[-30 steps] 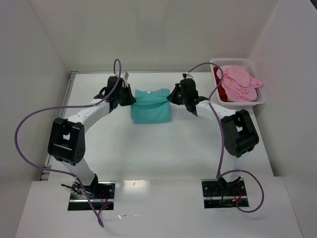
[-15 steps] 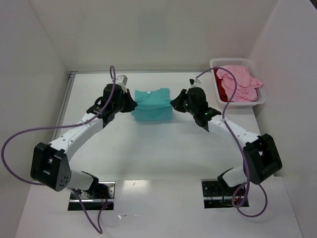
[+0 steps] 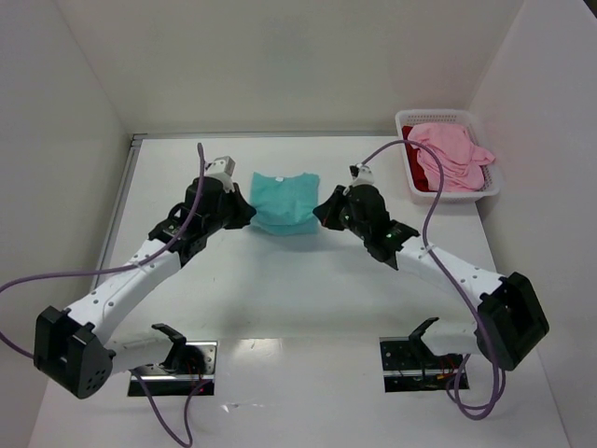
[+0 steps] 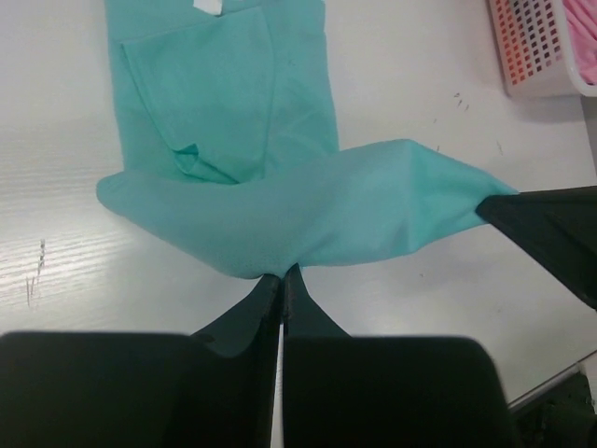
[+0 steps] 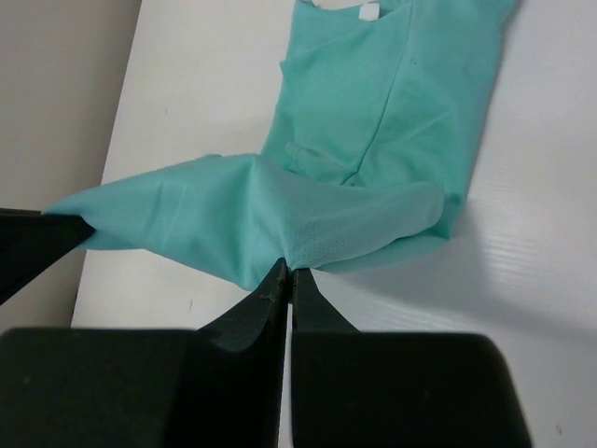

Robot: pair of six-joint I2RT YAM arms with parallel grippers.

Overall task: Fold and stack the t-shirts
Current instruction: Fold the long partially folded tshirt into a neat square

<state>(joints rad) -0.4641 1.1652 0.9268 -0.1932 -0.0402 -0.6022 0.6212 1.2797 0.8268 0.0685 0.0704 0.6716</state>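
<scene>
A teal t-shirt [image 3: 284,198] lies in the middle of the table, collar at the far end. My left gripper [image 3: 250,213] is shut on its left edge and my right gripper [image 3: 320,210] is shut on its right edge. In the left wrist view the fingertips [image 4: 282,273] pinch a raised band of the teal t-shirt [image 4: 326,210], which stretches across to the right gripper's finger [image 4: 550,224]. The right wrist view shows the same band [image 5: 215,215] pinched at my right gripper [image 5: 284,268], above the flat part [image 5: 392,84]. A pink t-shirt [image 3: 452,151] and a dark red t-shirt [image 3: 420,171] lie in the basket.
The white plastic basket [image 3: 446,115] stands at the far right corner, close to the right wall. White walls close in the table on the left, back and right. Purple cables loop off both arms. The arm bases sit at the near edge.
Both grippers have moved toward the near edge with the teal cloth held between them. Both arms have stretched out and risen higher. The basket has not moved.
</scene>
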